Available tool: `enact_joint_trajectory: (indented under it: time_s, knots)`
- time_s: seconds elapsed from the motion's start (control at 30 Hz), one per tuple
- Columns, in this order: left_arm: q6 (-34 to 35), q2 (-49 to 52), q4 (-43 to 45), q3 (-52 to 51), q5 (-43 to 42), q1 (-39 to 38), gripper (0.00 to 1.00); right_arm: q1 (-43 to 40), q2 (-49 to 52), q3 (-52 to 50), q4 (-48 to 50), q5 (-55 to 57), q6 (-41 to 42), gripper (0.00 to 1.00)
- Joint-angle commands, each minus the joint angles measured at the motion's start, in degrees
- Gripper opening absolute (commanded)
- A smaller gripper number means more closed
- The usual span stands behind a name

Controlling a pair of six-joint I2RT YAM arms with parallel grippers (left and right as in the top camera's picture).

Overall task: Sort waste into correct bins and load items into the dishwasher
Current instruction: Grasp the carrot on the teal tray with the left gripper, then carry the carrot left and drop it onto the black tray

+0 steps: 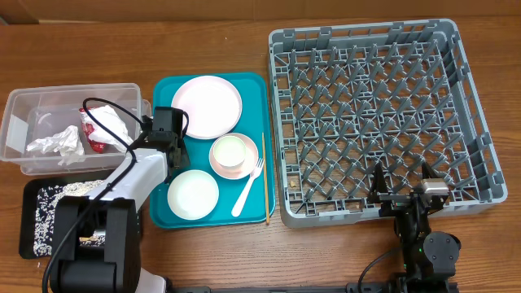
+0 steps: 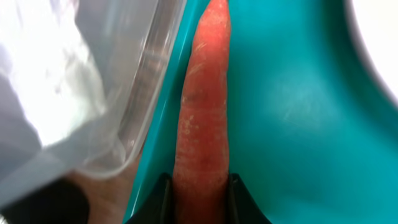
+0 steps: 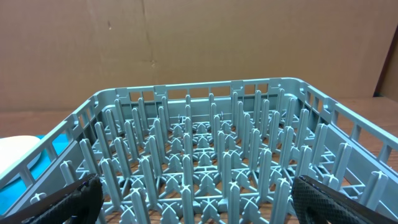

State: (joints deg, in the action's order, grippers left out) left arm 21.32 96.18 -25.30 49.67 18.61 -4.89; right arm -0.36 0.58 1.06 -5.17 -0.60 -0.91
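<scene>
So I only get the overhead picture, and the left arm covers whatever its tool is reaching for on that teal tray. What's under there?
Observer: An orange carrot. The left wrist view shows the left tool closed on its thick end.
Visitor: Where exactly is it lying?
Observer: Along the edge of the teal tray, tip pointing away from the tool, close beside the clear tub.
</scene>
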Motion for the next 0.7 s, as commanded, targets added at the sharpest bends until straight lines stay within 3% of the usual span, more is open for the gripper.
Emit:
enact_joint_trajectory:
  time_s: [0.0, 0.23, 0.4, 0.5, 0.67]
  knots:
    - [0.9, -5.0, -3.0, 4.3, -2.1, -0.1, 0.04, -0.2, -0.4, -0.6, 0.3, 0.5, -0.2, 1.00]
    - [-0.1, -15.6, -14.5, 12.7, -12.6, -0.1, 0.04, -0.2, -0.4, -0.6, 0.3, 0.5, -0.2, 1.00]
    - [3.5, -21.2, -21.5, 13.8, -12.0, 0.2, 0.04, -0.2, -0.4, -0.6, 0.3, 0.5, -0.2, 1.00]
    - [11.9, -25.2, -27.2, 13.8, -3.5, 0.9, 0.04, -0.1, -0.4, -0.6, 0.3, 0.5, -0.2, 1.00]
    - [34.4, -30.6, -41.6, 13.7, 19.0, 4.5, 0.04, -0.2, -0.4, -0.6, 0.3, 0.5, -0.2, 1.00]
